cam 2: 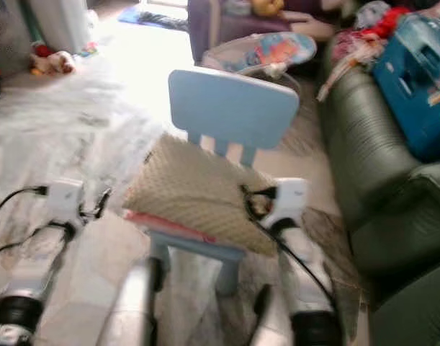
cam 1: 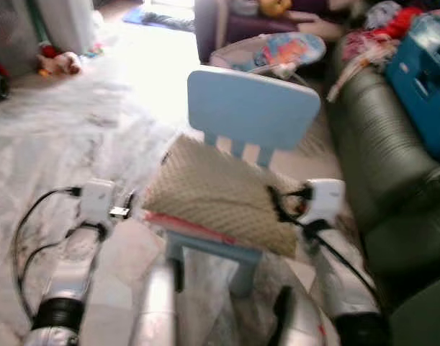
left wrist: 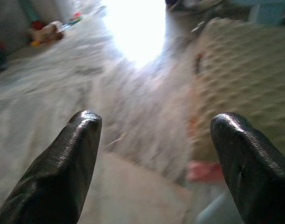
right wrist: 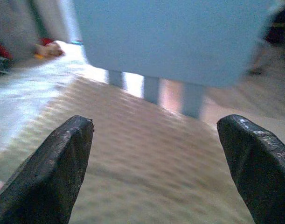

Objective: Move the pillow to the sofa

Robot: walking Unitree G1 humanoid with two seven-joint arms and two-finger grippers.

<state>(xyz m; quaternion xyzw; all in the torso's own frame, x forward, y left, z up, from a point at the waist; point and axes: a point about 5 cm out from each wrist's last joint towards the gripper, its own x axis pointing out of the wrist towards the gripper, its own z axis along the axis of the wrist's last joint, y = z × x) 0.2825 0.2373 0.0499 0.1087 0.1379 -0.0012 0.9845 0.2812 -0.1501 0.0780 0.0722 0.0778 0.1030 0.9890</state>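
On the seat of a small light-blue plastic chair lies the beige, bumpy-textured square pillow, its near left corner hanging over the seat edge. The right gripper is spread wide at the pillow's right edge, over its surface, grasping nothing. The left gripper hangs just left of the pillow, also spread wide and bare, above the pale marbled floor. The dark green leather sofa stands to the right of the chair, with a blue plastic crate on it at the far end.
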